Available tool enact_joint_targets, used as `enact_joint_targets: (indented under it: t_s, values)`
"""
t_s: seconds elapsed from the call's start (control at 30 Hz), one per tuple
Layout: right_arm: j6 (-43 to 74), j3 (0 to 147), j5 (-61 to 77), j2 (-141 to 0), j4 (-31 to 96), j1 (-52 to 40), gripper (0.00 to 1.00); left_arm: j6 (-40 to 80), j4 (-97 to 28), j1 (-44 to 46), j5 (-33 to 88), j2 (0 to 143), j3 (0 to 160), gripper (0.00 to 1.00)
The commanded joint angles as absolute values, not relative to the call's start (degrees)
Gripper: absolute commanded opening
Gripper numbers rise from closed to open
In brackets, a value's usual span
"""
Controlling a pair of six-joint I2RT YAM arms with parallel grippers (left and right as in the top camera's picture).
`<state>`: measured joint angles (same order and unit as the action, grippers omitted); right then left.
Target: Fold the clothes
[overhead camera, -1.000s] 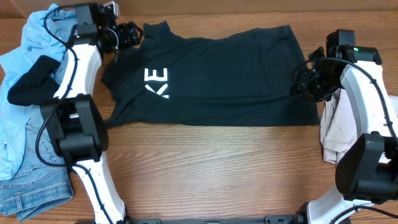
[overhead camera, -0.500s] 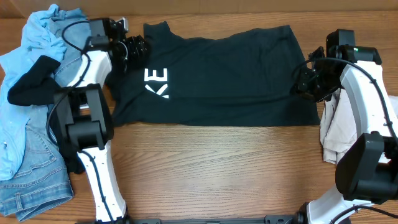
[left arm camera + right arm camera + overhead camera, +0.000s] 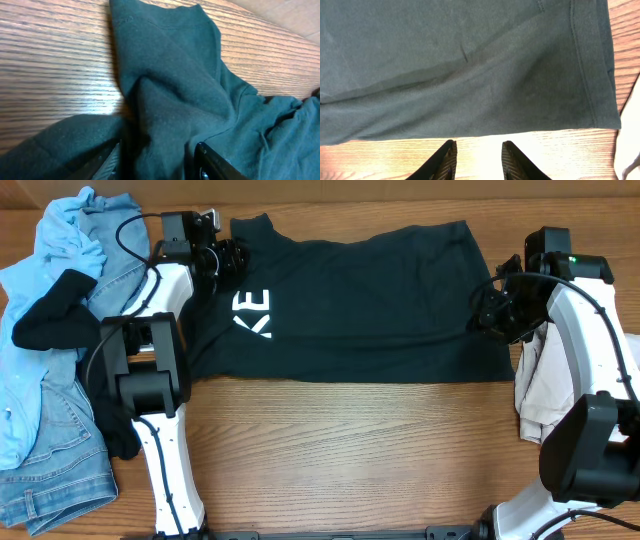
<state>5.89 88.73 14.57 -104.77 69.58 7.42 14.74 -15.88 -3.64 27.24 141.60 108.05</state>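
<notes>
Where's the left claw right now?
In the overhead view the left claw is at the upper left corner of the dark T-shirt, beside its sleeve and just above the white lettering, fabric bunched between its fingers.

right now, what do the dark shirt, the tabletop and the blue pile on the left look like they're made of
Dark shirt: soft matte knit, likely cotton jersey; it drapes and bunches in soft folds. Tabletop: wood or wood-look laminate, slight sheen; grain lines show. Blue pile: partly denim, judging by the faded, seamed weave.
</notes>
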Motion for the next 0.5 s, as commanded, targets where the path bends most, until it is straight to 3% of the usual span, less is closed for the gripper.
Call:
enact_joint_targets:
  t_s: [0.0, 0.07, 0.23, 0.47]
  values:
    - [5.5, 90.02, 14.0, -104.68, 69.28, 7.25, 0.33, 15.05, -16.75, -5.85, 26.81, 139.44, 108.95, 0.47]
    - [5.5, 90.02, 13.39, -104.71, 68.75, 7.25, 0.33, 15.05, -18.94, -6.33, 26.52, 138.91, 108.95, 0.46]
    - [5.48, 90.02, 8.84, -105.8, 64.55, 7.27, 0.33, 13.23, -33.89, -7.62, 26.39, 137.91, 108.95, 0.31]
    - [5.52, 90.02, 7.62, -115.79, 63.99, 8.78, 0.33, 8.51, -37.74, -11.27, 18.94, 123.52, 108.95, 0.39]
